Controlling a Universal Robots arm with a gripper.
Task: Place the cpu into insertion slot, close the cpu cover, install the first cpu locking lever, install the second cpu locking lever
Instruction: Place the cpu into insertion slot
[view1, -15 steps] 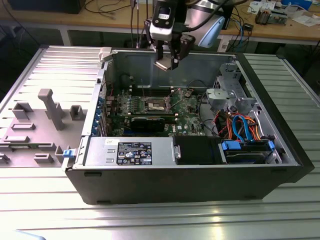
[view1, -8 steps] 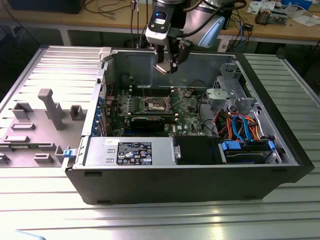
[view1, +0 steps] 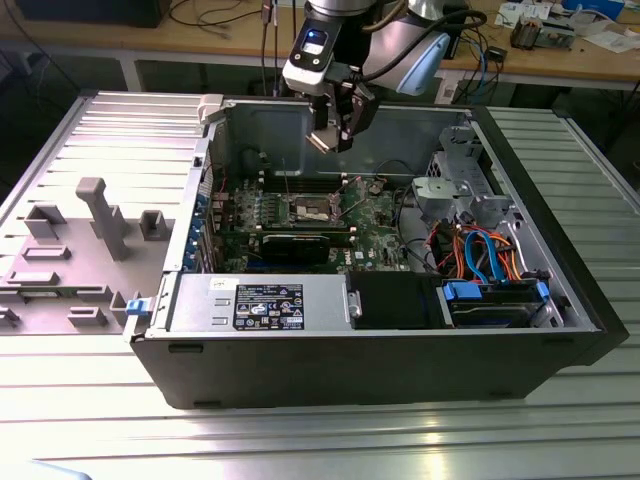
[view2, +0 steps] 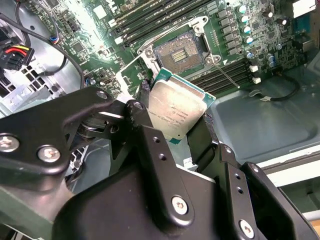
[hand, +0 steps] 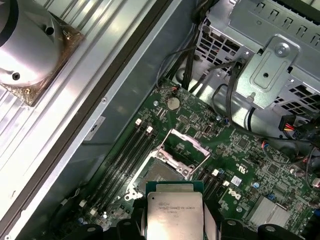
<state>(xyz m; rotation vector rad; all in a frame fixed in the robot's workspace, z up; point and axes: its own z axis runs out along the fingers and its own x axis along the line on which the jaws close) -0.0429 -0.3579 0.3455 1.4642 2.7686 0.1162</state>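
Note:
My gripper hangs over the open computer case, shut on the cpu. The cpu is a flat silver-topped chip with a green edge, pinched by its sides between the black fingers. Below it on the green motherboard lies the insertion slot, its tan contact field bare. The first wrist view has the cpu just short of the insertion slot. The cpu cover stands flipped up at the slot's far edge. A thin locking lever sticks out beside the slot.
Black memory slots run along both sides of the socket. A silver drive cage with orange and blue cables fills the exterior view's right. A grey power supply sits at the front. A grey fixture plate lies outside the case on the exterior view's left.

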